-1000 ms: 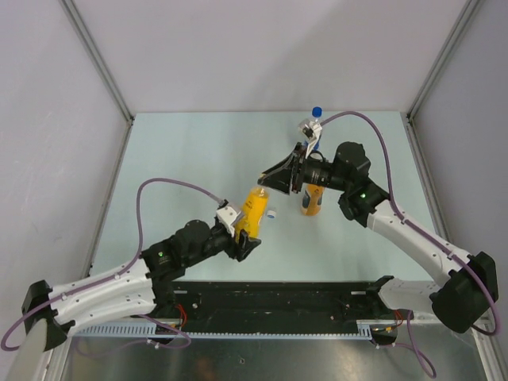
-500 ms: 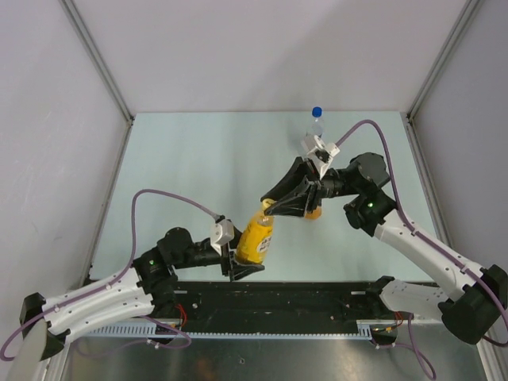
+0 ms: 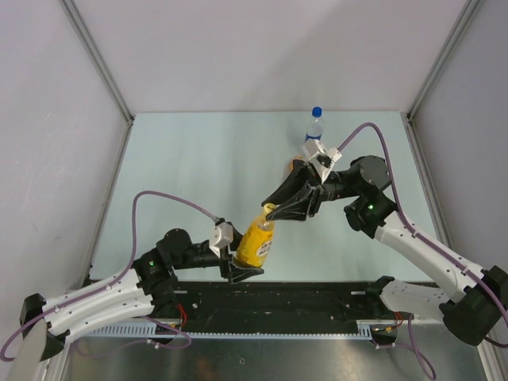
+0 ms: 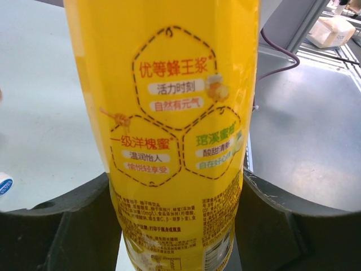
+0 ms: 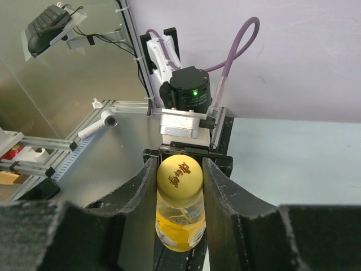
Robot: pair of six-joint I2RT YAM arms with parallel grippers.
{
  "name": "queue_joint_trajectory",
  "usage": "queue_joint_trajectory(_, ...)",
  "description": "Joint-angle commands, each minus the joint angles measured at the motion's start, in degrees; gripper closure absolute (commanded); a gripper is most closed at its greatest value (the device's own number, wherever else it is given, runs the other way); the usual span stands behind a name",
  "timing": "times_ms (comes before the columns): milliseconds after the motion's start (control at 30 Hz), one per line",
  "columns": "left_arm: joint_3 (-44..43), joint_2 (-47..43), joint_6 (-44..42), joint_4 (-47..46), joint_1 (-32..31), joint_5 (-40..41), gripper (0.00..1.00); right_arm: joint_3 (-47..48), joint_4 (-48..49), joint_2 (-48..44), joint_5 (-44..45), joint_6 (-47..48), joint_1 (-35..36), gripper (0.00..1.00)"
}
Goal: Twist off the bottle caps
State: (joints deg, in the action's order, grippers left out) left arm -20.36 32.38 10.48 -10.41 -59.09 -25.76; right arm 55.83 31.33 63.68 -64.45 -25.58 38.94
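Yellow cap sits just below centre in the top view, its yellow bottle leaning up-right from the left gripper clamped round its body to the right gripper pinching the cap; a second earlier bottle and both grippers sat higher in the frame. From the left wrist, the bottle fills the frame between black fingers. From the right wrist, the cap sits centred, squeezed from both sides.
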Motion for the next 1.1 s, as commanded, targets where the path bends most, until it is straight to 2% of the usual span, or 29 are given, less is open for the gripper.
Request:
queue_joint_trajectory(0,-0.4,-0.9,-5.0,-10.0,-0.6,-3.0,1.0,-1.0,-4.7,-0.7,5.1,1.9,-0.4,0.77)
queue_joint_trajectory(200,-0.2,-0.1,-5.6,-9.6,-0.6,1.1,1.0,-1.0,-6.6,-2.4,7.5,2.8,-0.4,0.35)
queue_joint_trajectory(333,0.2,-0.1,-5.7,-8.2,-0.6,5.7,1.0,-1.0,-6.9,-4.0,9.2,2.7,-0.4,0.11)
queue_joint_trajectory(400,0.2,-0.1,-5.9,-7.0,-0.6,7.9,1.0,-1.0,-6.8,-5.0,10.3,2.2,-0.4,0.04)
queue_joint_trajectory(767,-1.8,1.2,-7.3,1.5,-0.7,17.6,1.0,-0.9,-7.5,-10.0,21.8,-0.8,-0.6,0.01)
queue_joint_trajectory(1067,-8.6,10.8,-5.7,10.5,-0.8,35.4,1.0,-0.9,-12.9,-8.3,37.9,-7.9,-2.7,0.01)
